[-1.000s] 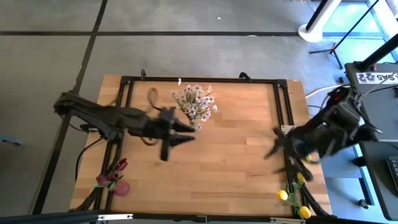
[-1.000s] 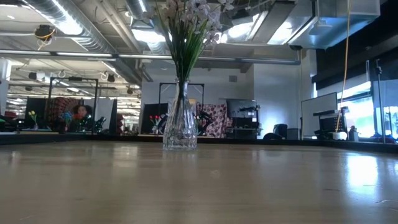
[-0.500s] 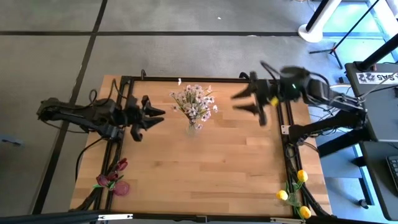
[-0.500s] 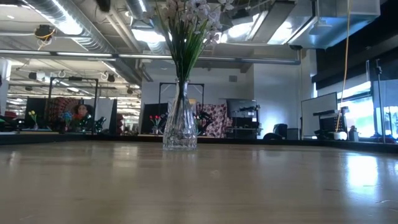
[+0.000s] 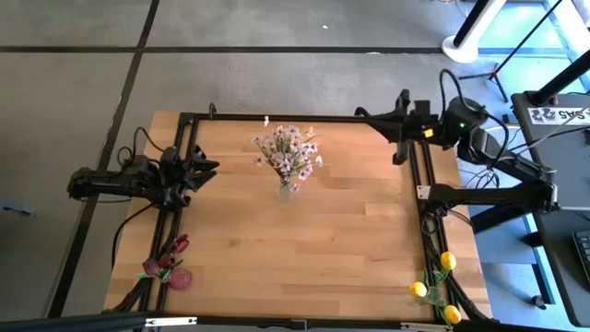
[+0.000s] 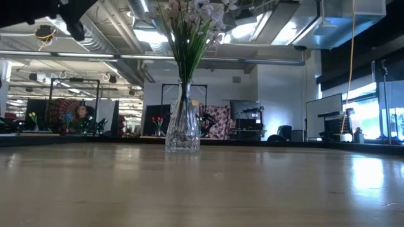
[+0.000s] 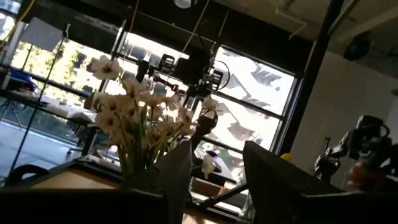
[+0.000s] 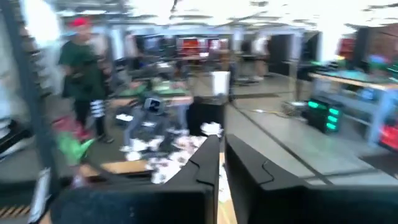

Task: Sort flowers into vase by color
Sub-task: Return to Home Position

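The spray of white-pink blossoms (image 5: 288, 155) stands upright in a clear glass vase (image 5: 288, 190) on the wooden table (image 5: 313, 249), a little left of centre and toward the top of the high view. The dark red tulips (image 5: 166, 261) sit at the table's lower left corner. The yellow tulips (image 5: 435, 282) sit at its lower right corner, and both groups are well apart from the vase.

Your left gripper (image 5: 205, 168) is over the black frame rail at the table's left edge. Its fingers (image 7: 177, 171) are spread apart and hold nothing. Your right gripper (image 5: 403, 129) is over the rail near the upper right corner. Its fingers (image 8: 208, 165) are drawn almost together, with nothing between them.

From table height the wood runs bare up to the vase. Beyond it is a large workshop with ceiling ducts (image 6: 95, 31), strip lights and bright windows on the right. A person (image 8: 84, 68) in a green top stands in the room.
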Controlling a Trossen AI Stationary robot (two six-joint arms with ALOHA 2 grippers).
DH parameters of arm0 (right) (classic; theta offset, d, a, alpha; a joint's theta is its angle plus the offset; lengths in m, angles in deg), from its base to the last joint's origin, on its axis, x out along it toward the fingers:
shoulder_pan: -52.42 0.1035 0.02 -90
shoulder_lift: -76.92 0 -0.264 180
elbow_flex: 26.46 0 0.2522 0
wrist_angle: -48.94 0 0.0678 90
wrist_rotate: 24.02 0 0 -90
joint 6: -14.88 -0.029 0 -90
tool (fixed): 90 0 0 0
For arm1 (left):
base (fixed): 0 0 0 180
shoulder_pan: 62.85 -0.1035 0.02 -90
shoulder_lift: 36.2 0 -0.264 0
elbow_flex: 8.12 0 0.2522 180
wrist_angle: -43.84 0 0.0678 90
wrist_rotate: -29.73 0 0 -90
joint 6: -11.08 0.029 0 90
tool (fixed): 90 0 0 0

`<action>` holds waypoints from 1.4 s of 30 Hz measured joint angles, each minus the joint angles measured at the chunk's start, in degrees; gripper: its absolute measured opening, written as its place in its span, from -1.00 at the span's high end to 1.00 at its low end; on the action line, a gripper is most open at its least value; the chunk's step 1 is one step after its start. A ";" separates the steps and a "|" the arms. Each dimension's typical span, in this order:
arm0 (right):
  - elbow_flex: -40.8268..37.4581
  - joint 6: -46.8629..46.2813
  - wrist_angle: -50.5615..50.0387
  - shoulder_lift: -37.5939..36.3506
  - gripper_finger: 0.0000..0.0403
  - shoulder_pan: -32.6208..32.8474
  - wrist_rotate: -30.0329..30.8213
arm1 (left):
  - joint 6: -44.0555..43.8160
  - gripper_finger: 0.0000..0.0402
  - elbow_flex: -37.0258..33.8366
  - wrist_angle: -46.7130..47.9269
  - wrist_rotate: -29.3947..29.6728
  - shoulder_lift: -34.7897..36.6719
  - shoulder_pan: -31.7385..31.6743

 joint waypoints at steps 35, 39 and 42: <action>-38.69 4.02 18.63 -9.12 0.88 0.13 6.89 | 18.82 0.29 -10.94 6.64 -1.69 3.28 0.08; -43.09 3.42 21.90 -12.25 0.88 0.13 6.90 | 20.66 0.29 -10.93 7.46 -1.69 3.28 0.09; -46.12 1.58 24.28 -14.76 0.88 0.13 6.95 | 20.55 0.29 -10.92 9.51 -1.69 3.28 0.09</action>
